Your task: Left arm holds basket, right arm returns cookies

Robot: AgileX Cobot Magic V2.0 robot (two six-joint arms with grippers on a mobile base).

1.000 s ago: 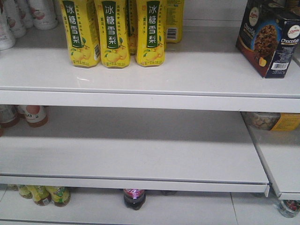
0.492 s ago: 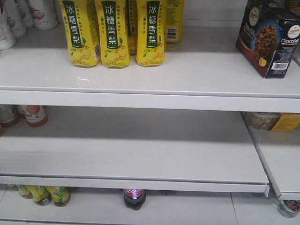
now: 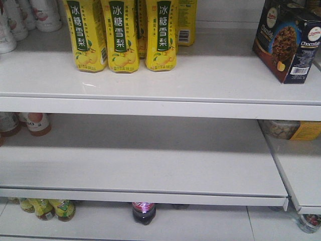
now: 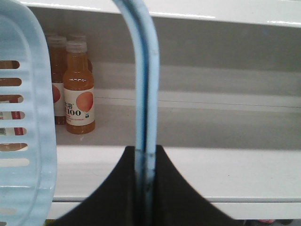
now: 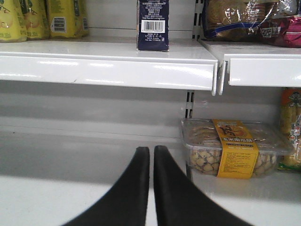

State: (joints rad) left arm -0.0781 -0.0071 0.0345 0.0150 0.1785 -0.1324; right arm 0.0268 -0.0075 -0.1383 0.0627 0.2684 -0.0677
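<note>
basket (image 4: 23,141) lt blue | cookies (image 3: 287,40) navy/brown | bottles (image 3: 120,35) yellow, green labels | shelf (image 3: 150,80) white

White metal shop shelving fills the space. The top shelf (image 3: 200,75) carries yellow-labelled drink bottles (image 3: 120,35) near its left end; white bottles (image 3: 20,20) stand at the far left. The middle shelf (image 3: 150,160) holds orange drink bottles (image 4: 79,89) at its left. An adjoining shelf unit (image 5: 263,66) holds a clear snack tub with a yellow band (image 5: 233,148). Further bottles (image 3: 144,212) stand at the lowest level. Overhead light glares off the shelf edges.
</note>
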